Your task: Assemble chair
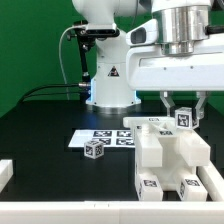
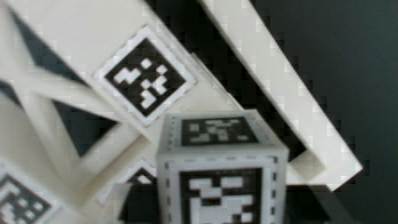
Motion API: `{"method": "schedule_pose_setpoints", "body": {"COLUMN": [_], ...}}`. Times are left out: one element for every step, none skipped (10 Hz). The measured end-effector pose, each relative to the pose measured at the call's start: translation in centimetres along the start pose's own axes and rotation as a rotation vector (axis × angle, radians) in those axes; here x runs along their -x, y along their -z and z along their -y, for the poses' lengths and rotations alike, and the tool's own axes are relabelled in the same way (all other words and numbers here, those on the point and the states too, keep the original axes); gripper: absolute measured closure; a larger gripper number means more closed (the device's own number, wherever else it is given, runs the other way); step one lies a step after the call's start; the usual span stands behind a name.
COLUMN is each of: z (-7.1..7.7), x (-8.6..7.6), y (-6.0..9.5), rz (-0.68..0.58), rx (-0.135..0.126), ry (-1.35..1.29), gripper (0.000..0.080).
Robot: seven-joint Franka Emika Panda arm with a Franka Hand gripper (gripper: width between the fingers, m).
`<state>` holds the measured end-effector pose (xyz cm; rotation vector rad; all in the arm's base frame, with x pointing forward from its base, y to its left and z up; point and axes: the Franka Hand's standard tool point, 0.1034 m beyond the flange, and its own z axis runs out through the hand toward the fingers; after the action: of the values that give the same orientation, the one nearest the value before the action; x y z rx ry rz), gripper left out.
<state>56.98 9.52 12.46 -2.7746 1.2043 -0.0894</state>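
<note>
The partly built chair [image 1: 165,155] is a chunky white structure of slabs and blocks with tags on its front faces, standing at the exterior view's right. Just above its back right corner my gripper [image 1: 184,113] is shut on a small white tagged block [image 1: 184,119]. In the wrist view that block [image 2: 217,165] fills the space between the dark fingers of my gripper [image 2: 217,205], with tags on its top and front. Beyond it are a tagged slab [image 2: 143,75] and a slanting white bar [image 2: 267,70] of the chair. A loose tagged cube [image 1: 95,150] lies on the black table.
The marker board [image 1: 100,137] lies flat behind the loose cube. The arm's white base [image 1: 108,75] stands at the back centre. A white piece [image 1: 5,172] shows at the exterior view's left edge, and a white strip [image 1: 60,212] runs along the front.
</note>
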Motion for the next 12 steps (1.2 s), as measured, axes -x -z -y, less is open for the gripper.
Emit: {"method": "schedule_pose_setpoints", "body": {"z": [0.13,0.27,0.35,0.45,0.54,0.53,0.54,0.54,0.54,0.54,0.71,1.00], "x": [0.17,0.39,0.52,0.69,0.83,0.82,0.84,0.84,0.84,0.85,0.89,0.96], "y": [-0.04,-0.07,-0.08,-0.11,-0.13,-0.14,-0.14,-0.14,-0.14,-0.14,0.00,0.15], "rz": [0.003,0.006,0.009,0.016,0.022,0.022,0.022,0.023,0.023,0.023,0.025,0.026], "rx": [-0.004,-0.005,-0.007,-0.011,-0.014,-0.015,-0.015,-0.015,-0.015,-0.015,-0.013,-0.017], "ry": [-0.095,-0.183,-0.255,-0.328,-0.390,-0.388,-0.383,-0.382,-0.380,-0.372,-0.239,-0.141], "gripper": [0.0515,0.0515,0.0515,0.0515,0.0515,0.0515,0.0515,0.0406,0.0267,0.0186,0.0186,0.0157]}}
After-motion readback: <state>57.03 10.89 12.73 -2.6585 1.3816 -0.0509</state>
